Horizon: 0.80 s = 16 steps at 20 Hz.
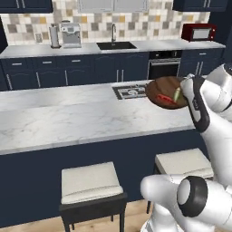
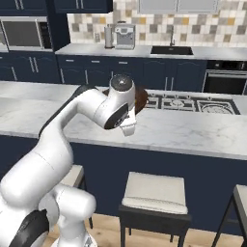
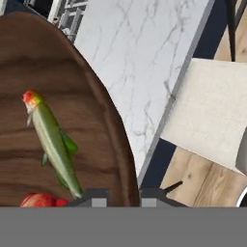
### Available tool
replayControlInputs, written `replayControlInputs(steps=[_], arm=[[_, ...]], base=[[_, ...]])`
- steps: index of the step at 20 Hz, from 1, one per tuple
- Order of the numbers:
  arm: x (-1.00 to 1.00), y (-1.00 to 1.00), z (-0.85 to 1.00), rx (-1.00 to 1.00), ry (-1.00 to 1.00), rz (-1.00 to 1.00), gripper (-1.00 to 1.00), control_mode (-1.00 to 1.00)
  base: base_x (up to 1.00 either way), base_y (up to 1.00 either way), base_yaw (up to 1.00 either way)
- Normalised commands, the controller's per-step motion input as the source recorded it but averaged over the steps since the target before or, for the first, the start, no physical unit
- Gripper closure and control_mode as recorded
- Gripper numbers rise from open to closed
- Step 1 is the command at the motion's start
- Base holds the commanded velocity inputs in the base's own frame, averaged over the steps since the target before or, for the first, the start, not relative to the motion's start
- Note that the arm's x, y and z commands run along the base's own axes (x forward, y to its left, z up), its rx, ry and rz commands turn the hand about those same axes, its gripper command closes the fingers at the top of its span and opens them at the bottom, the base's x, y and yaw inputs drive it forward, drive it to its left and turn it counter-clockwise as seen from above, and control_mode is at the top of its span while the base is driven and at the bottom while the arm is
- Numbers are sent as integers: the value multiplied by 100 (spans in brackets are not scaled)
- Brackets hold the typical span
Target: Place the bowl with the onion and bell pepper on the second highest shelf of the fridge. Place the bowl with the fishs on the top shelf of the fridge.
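holding bowl above marble island | navy kitchen | stools

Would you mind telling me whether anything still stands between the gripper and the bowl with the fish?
Nothing visible does. The gripper is shut on the rim of the wooden bowl, which holds the green fish and the red fish above the marble counter.

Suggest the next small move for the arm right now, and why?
Probably lift the bowl a little and keep it level. The claw is shut on its rim, and the brown bowl looks tilted at the island counter's edge, with the green fish and the red fish lying loose inside. The fridge is out of sight, so carrying comes afterwards.
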Motion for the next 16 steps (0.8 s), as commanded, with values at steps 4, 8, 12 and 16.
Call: replayControlInputs(steps=[4,8,12,16], arm=[[-100,0,4,7,0,-13,100,-100],[-25,0,0,1,-2,0,100,100],[0,0,0,0,0,0,100,100],[0,0,0,0,0,0,100,100]], base=[[0,0,0],[-75,-1,-21],[-68,0,-77],[-11,-29,-74]])
